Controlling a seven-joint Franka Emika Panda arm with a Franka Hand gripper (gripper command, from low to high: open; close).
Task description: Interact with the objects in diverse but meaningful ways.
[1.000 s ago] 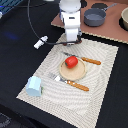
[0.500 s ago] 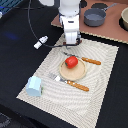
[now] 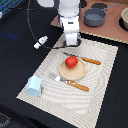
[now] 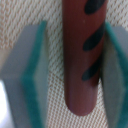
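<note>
Hand [image 4: 70, 60] has dropped closer to the mat [image 3: 100, 90], fingers spread around the sausage [image 4: 82, 55].

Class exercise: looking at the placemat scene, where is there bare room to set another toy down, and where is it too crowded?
Free: the placemat strip on the exterior view's right, beyond the fork and knife; also the mat's near edge between the blue cup and the fork. Crowded: the plate with the tomato, and under the gripper straddling the sausage.
</note>
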